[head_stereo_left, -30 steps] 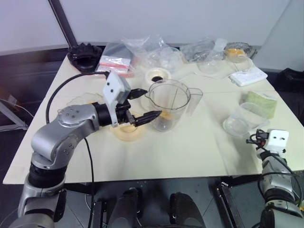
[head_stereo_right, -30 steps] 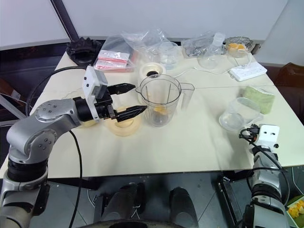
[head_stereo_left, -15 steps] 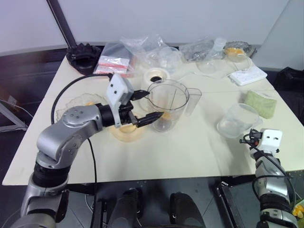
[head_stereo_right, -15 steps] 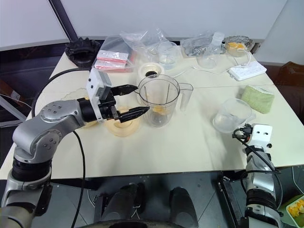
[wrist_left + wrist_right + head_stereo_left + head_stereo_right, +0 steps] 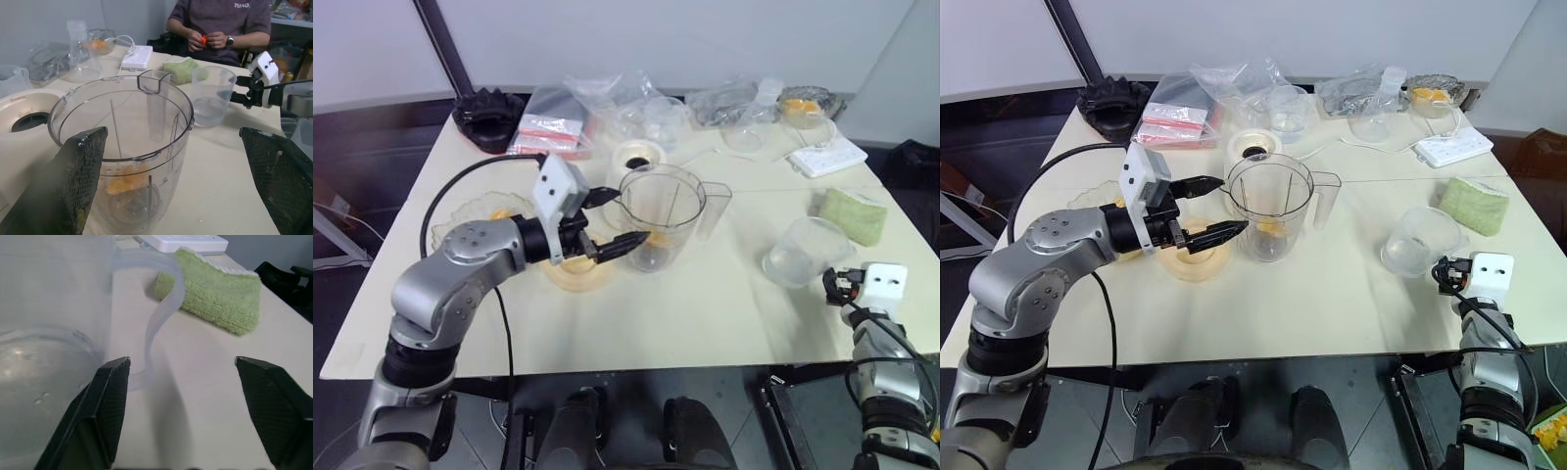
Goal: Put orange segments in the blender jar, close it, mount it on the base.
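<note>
The clear blender jar [image 5: 662, 213] stands upright mid-table with its handle turned to the right. Several orange segments [image 5: 125, 183] lie at its bottom over the blades. My left gripper [image 5: 625, 216] is open just left of the jar, its fingertips reaching the jar's near wall without closing on it. The white base [image 5: 636, 156] with its black socket stands right behind the jar. My right gripper [image 5: 1444, 275] is open at the table's front right. A clear cup [image 5: 49, 333] stands against one of its fingers [image 5: 105, 401].
A pale orange lid [image 5: 576, 275] lies under my left gripper. A clear plate [image 5: 470, 211] sits further left. A green sponge [image 5: 850, 213], a white power strip [image 5: 830, 157], plastic bags and a bowl of fruit [image 5: 800, 103] line the right and back. A person [image 5: 220, 24] sits beyond the table.
The clear cup by my right gripper was tilted and now stands upright. The left arm has moved slightly and the jar has not moved.
</note>
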`<control>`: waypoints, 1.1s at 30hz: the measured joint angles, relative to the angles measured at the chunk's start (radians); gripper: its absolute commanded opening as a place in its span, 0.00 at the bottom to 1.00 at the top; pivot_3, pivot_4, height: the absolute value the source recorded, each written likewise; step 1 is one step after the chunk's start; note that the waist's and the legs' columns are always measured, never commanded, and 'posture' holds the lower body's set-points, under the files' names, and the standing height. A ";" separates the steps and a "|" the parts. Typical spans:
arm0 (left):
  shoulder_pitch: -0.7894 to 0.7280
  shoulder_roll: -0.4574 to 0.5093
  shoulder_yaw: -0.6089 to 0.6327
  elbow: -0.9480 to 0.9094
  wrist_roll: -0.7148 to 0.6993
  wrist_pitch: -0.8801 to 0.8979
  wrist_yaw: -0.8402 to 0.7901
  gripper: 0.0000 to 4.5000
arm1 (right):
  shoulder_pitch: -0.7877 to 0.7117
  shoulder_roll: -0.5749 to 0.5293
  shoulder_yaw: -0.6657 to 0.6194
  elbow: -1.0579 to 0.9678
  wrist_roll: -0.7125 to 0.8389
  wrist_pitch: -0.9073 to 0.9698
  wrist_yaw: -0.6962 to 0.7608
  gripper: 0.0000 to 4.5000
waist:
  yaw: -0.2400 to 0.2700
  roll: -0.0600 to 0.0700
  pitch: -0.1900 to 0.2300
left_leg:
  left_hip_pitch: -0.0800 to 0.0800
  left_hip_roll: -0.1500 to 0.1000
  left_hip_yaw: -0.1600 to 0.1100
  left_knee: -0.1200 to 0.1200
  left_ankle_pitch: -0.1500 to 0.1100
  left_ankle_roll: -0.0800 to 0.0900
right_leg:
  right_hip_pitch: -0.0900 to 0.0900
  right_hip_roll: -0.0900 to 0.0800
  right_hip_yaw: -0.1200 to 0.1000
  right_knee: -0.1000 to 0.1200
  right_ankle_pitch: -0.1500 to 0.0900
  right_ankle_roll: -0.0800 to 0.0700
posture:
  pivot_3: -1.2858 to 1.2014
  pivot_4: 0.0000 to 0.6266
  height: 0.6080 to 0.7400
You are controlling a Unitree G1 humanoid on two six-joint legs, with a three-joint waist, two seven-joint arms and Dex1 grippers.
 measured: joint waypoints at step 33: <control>0.071 0.167 0.002 -0.048 -0.107 0.068 -0.162 1.00 | -0.255 -0.129 0.001 0.440 0.089 -0.095 0.398 0.00 | -0.006 0.000 0.000 | 0.000 0.000 0.000 -0.002 0.000 0.000 | 0.002 0.000 0.000 -0.006 0.000 0.000 | 0.52 0.24 1.00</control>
